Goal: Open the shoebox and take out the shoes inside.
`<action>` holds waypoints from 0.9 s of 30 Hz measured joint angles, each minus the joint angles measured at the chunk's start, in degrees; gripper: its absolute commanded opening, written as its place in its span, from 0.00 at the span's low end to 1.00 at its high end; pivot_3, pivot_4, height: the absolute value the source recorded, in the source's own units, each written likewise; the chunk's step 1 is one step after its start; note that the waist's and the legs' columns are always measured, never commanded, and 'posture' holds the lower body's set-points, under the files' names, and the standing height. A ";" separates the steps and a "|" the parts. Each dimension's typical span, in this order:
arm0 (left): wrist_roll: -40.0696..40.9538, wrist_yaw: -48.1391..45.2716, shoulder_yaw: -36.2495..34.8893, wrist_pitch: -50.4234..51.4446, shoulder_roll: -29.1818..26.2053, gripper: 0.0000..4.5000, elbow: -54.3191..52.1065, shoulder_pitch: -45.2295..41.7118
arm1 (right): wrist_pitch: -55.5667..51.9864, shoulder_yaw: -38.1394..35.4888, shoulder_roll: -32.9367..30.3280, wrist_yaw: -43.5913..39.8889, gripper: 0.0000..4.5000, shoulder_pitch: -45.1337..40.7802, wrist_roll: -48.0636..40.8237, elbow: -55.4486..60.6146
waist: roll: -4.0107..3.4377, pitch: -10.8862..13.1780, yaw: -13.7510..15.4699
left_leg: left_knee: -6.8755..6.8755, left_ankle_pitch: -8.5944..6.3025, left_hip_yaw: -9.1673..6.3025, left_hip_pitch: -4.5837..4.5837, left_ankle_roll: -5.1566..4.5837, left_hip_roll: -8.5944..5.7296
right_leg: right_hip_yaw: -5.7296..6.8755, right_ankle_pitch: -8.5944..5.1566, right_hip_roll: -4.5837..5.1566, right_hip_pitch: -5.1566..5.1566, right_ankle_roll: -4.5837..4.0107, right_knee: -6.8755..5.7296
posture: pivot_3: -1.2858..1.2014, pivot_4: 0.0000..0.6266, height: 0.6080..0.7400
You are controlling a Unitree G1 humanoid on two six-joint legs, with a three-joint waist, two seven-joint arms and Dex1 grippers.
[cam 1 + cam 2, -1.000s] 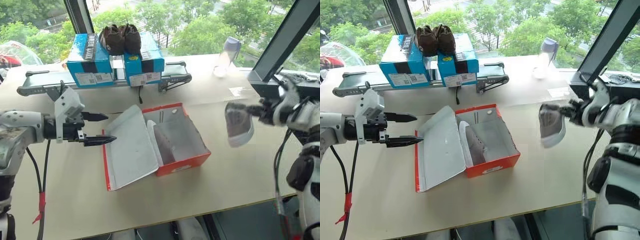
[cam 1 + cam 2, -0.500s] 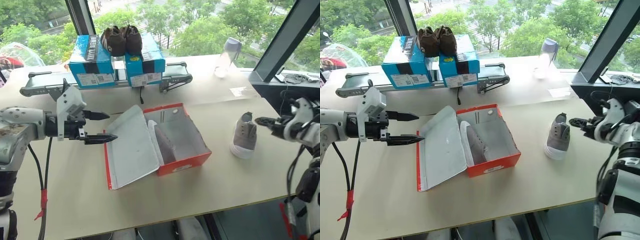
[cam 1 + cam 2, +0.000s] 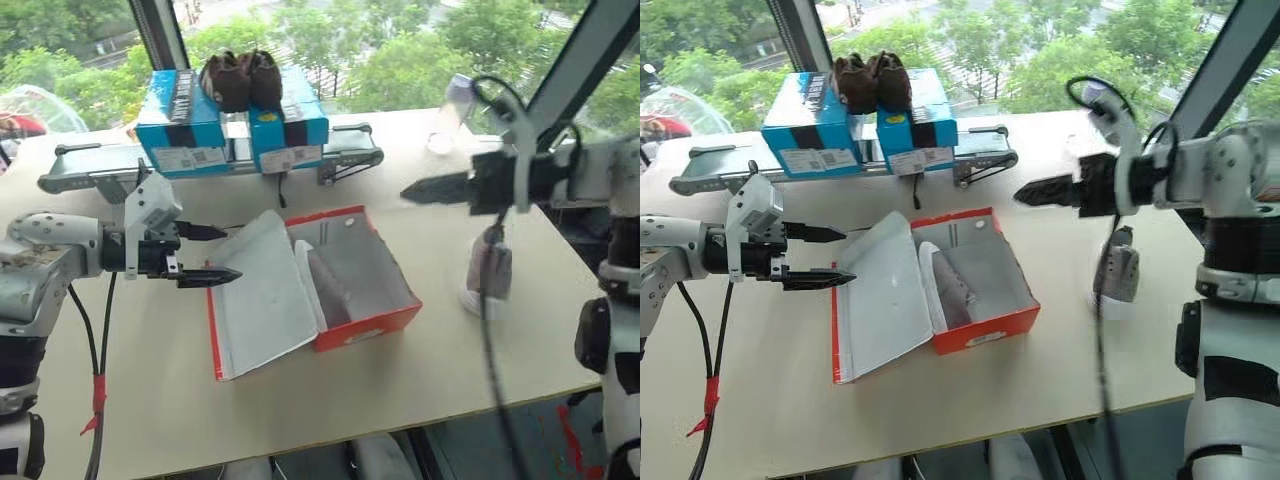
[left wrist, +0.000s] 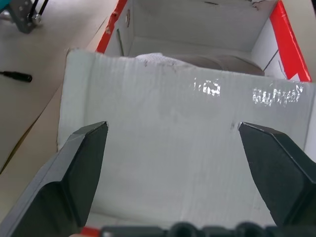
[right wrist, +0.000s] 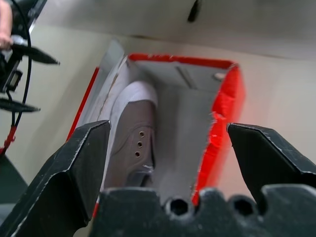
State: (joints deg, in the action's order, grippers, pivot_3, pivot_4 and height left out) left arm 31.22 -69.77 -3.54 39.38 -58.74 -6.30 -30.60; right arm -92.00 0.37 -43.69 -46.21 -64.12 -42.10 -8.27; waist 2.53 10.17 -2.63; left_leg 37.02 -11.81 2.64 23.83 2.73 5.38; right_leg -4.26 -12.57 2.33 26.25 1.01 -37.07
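The red shoebox [image 3: 366, 331] lies open in the middle of the table, its pale lid [image 3: 260, 295] folded flat to the left. One grey shoe [image 3: 330, 285] lies inside along the left wall, also seen in the right wrist view as the shoe [image 5: 131, 133]. The other grey shoe [image 3: 489, 272] rests on the table to the right of the box. My left gripper [image 3: 232, 255] is open just off the lid's left edge, nothing between its fingers. My right gripper [image 3: 410, 190] hangs open and empty above the box's far right corner, pointing left.
Two blue boxes [image 3: 180, 120] sit on a grey conveyor-like stand [image 3: 345, 155] at the back, with dark brown shoes [image 3: 240, 80] on top. A clear bottle [image 3: 452, 112] stands back right. A dark window frame [image 3: 575, 70] borders the table's right end.
My right gripper opened and left the grey shoe on the table at the right. It then swung up and left to above the box. The left gripper has not moved.
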 measured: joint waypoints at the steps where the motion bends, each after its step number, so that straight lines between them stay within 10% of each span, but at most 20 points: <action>1: -0.10 0.05 0.00 -0.05 0.08 1.00 -0.02 0.05 | -0.05 1.04 0.02 0.86 0.99 0.98 -2.54 0.64 | 0.00 0.00 0.38 | 0.01 0.00 -0.01 0.04 0.00 -0.04 | 0.00 -0.01 0.03 0.00 0.01 0.01 | 0.52 0.24 1.00; 13: 1.21 1.65 -1.39 0.83 0.70 1.00 -3.12 2.81 | -0.07 14.09 -4.19 16.68 0.99 5.95 -36.29 3.47 | 0.02 -0.01 1.02 | 0.02 0.08 -0.08 -0.05 -0.15 -0.06 | -0.01 -0.01 0.03 -0.04 0.02 -0.09 | 0.52 0.24 1.00; 27: 10.42 1.25 -9.87 7.34 -2.67 1.00 -8.64 3.60 | -0.07 16.43 5.02 26.03 0.99 8.77 -34.59 -0.40 | 0.11 -0.07 0.57 | 0.07 0.10 -0.14 -0.03 -0.17 -0.06 | 0.03 0.00 0.03 -0.08 0.03 -0.08 | 0.52 0.24 1.00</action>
State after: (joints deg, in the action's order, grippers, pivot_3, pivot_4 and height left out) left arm 41.64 -68.52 -13.40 46.72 -61.40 -14.94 -27.00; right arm -92.07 16.80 -38.67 -20.18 -55.35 -76.69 -8.67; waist 2.64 10.10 -2.06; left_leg 37.09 -11.71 2.50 23.80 2.56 5.31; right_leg -4.23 -12.57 2.36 26.17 1.04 -37.16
